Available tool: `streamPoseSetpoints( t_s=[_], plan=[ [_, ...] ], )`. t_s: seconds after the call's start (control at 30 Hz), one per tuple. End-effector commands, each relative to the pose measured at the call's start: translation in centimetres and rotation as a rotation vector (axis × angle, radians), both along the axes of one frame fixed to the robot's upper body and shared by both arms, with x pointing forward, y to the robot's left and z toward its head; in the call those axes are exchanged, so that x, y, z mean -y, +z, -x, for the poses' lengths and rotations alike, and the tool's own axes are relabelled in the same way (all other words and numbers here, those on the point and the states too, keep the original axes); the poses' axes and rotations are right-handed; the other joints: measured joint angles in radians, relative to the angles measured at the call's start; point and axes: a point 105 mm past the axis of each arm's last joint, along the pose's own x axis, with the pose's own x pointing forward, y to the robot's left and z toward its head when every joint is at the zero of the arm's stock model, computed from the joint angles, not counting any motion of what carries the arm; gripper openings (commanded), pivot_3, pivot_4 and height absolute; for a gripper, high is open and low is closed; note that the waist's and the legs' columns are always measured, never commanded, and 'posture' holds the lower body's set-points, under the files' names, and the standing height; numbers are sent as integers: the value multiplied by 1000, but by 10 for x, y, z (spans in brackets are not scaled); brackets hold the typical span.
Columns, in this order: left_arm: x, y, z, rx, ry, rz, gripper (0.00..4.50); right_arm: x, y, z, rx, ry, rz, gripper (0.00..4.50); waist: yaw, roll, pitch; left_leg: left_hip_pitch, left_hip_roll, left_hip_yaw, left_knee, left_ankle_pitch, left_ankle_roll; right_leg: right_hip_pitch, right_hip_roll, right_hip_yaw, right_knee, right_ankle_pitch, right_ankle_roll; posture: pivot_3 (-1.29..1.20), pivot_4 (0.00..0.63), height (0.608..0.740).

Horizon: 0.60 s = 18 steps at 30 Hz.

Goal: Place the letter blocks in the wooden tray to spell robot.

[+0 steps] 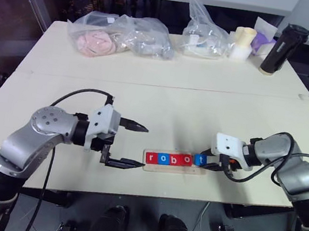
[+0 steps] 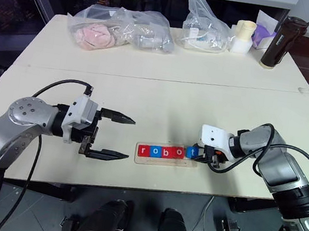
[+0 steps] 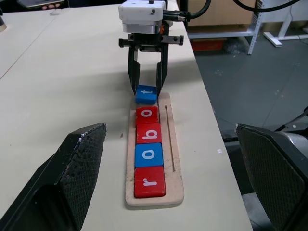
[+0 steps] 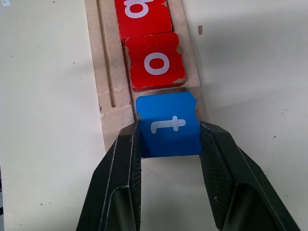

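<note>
The table point(image 1: 163, 93) fills mid-frame. The left gripper point(image 1: 131, 145), left of centre, hangs with fingers wide apart, holding nothing. The wooden tray point(image 1: 165, 169), lower centre, carries blocks r, o, b, o point(image 1: 167, 158). The right gripper point(image 4: 168, 149) is clamped on the blue t block point(image 4: 167, 125) at the tray's right end.

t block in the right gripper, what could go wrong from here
The t block sits clamped in the right gripper at the tray's end, not visibly seated behind the red o. Pushing in could shove the row or slide the tray. Releasing early might leave it overhanging or tipping off. The open left gripper hovers near the r end, not bracing the tray.
</note>
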Motion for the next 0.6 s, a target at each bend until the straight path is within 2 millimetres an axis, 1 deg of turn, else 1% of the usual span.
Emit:
streamPoseSetpoints(
  t_s=[0.03, 0.5, 0.53, 0.57, 0.6],
  plan=[
    [-1, 8, 1, 41, -1, 8, 4500, -6, 9, 0, 34, 30, -12, 1126, 0, 0, 0, 0, 0, 0, 0, 0, 0, 0, 0, 0, 0, 0, 0, 0, 150, 738],
    [0, 8, 1, 42, 5, 10, 4500, -10, 9, 2, 18, 44, -14, 1126, 0, 0, 0, 0, 0, 0, 0, 0, 0, 0, 0, 0, 0, 0, 0, 0, 150, 738],
    [0, 8, 1, 42, 5, 11, 4500, -11, 9, 2, 17, 44, -15, 1627, 0, 0, 0, 0, 0, 0, 0, 0, 0, 0, 0, 0, 0, 0, 0, 0, 150, 738],
    [0, 8, 1, 42, 5, 12, 4500, -11, 9, 2, 17, 44, -16, 2228, 0, 0, 0, 0, 0, 0, 0, 0, 0, 0, 0, 0, 0, 0, 0, 0, 150, 738],
    [0, 8, 0, 42, 5, 12, 4500, -11, 10, 2, 18, 44, -17, 2671, 0, 0, 0, 0, 0, 0, 0, 0, 0, 0, 0, 0, 0, 0, 0, 0, 150, 738]
  ],
)
